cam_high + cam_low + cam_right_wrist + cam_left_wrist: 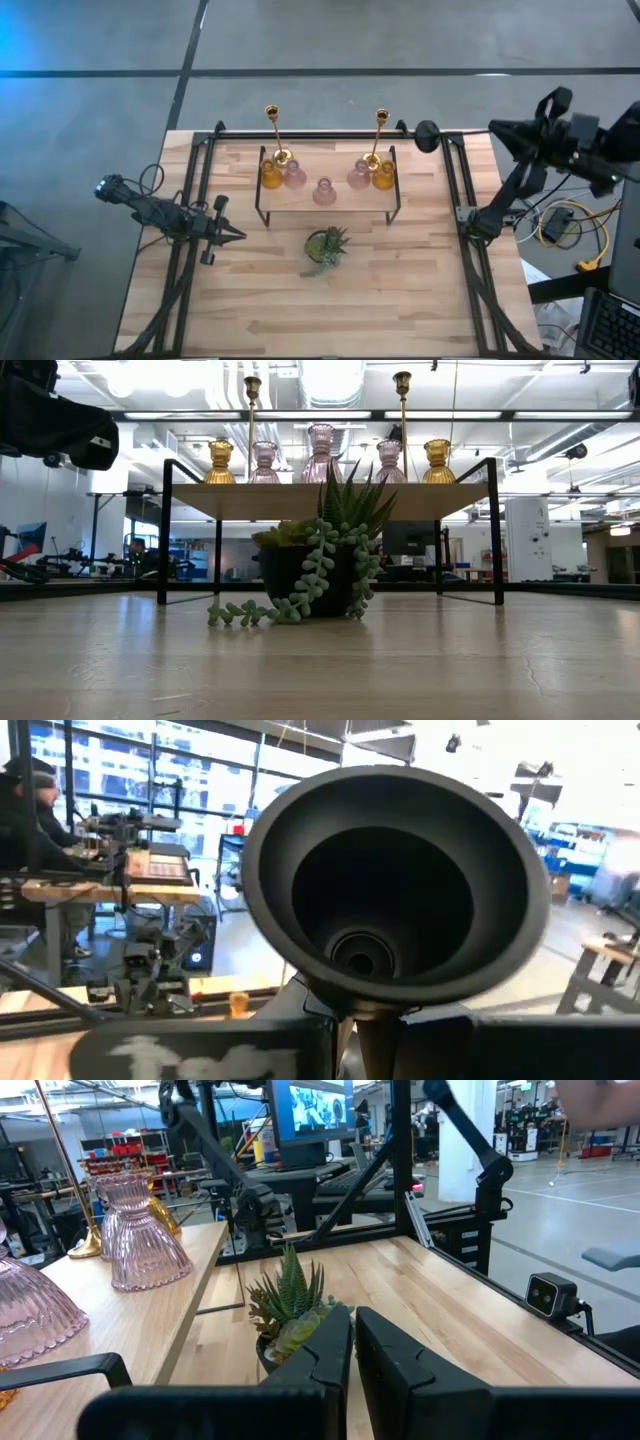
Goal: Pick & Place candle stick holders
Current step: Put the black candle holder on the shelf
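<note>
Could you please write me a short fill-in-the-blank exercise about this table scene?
1. The shelf carries ___ pink glass holders.
2. The two tall holders on the shelf are ___ in colour.
3. The right tool is shut on the ___ candle stick holder.
4. The plant stands on the ___, not on the shelf.

Missing words: three; gold; black; table

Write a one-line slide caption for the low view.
Gold candlesticks, pink glass holders and amber glass holders line a black-framed wooden shelf behind a potted succulent.
</note>
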Robot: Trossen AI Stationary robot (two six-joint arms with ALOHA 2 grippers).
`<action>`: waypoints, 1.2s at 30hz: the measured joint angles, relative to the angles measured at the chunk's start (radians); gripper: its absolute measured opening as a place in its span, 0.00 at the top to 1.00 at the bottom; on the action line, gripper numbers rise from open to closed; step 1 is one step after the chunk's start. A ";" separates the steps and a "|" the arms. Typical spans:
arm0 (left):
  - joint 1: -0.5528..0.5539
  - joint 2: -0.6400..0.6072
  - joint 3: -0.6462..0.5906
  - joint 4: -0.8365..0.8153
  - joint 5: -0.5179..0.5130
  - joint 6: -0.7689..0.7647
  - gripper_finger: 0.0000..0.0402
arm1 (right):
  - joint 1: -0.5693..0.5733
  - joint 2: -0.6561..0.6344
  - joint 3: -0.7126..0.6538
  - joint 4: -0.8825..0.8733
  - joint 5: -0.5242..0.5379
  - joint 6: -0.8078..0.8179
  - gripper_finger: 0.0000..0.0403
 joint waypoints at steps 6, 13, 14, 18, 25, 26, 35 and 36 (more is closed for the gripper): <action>0.000 0.000 0.000 0.000 0.000 0.000 0.94 | -0.057 0.217 0.139 0.243 -0.053 -0.300 0.98; 0.000 0.000 0.000 0.000 0.000 0.000 0.94 | -0.295 0.397 0.355 0.088 -0.071 -0.299 0.98; 0.000 0.000 0.000 0.000 0.000 0.000 0.94 | -0.330 0.416 0.378 0.061 -0.090 -0.297 0.98; 0.000 0.000 0.000 0.000 0.000 0.000 0.94 | -0.478 0.477 0.445 -0.001 -0.175 -0.291 0.98; 0.000 0.000 0.000 0.000 0.000 0.000 0.94 | -0.745 0.533 0.564 -0.317 -0.525 -0.033 0.98; 0.000 0.000 0.000 0.000 0.000 0.000 0.94 | -0.796 0.542 0.586 -0.382 -0.596 0.027 0.98; 0.000 0.000 0.000 0.000 0.000 0.000 0.94 | -1.264 0.576 0.737 -0.650 -1.146 0.258 0.98; 0.000 0.000 0.000 0.000 0.000 0.000 0.94 | -1.317 0.577 0.737 -0.652 -1.201 0.262 0.98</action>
